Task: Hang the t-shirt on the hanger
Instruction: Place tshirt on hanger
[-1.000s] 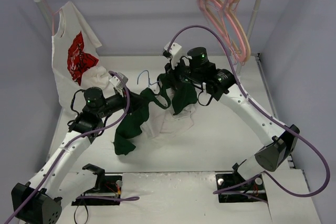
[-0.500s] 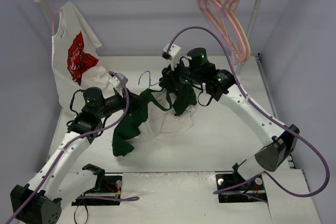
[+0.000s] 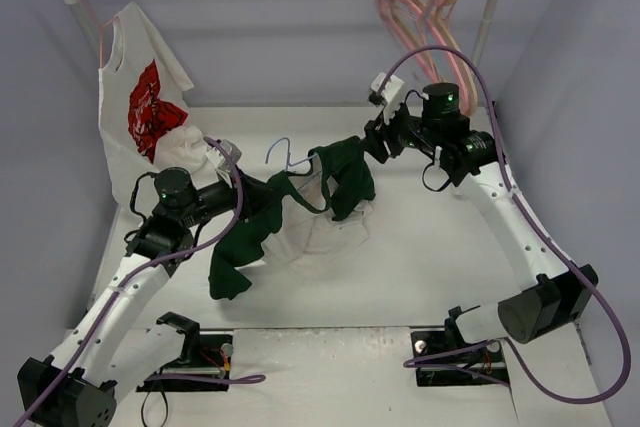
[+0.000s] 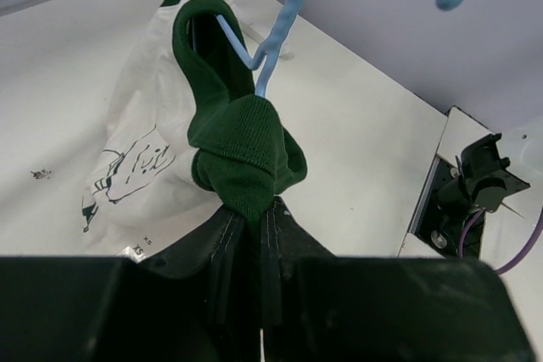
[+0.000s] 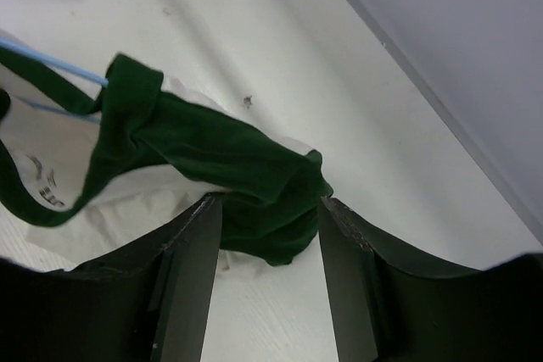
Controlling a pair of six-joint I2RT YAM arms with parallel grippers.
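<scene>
The left gripper (image 4: 250, 225) was clamped on a dark green fold of the t-shirt (image 4: 144, 125) — the light-blue wire hanger (image 4: 276, 36) ran into its green-trimmed opening. The right gripper (image 5: 267, 205) stood with jaws apart, just beside the other green sleeve.

Looks down the left gripper (image 4: 253, 231), jaws pressed together on a bunched wad of dark green cloth — part of the t-shirt (image 4: 242, 150). Beyond the wad, shows a green-edged opening lifted off the table (image 4: 356, 116), white body cloth sagging to the left and lying crumpled on the surface, dark line print facing up. Picks out the hanger (image 4: 284, 23) as thin light-blue wire — one strand running into that opening, another rising out of frame at the top, a curled blue end at upper right. Catches a black bracket (image 4: 479, 180) and a purple cable (image 4: 517, 252) at the right edge.
</scene>
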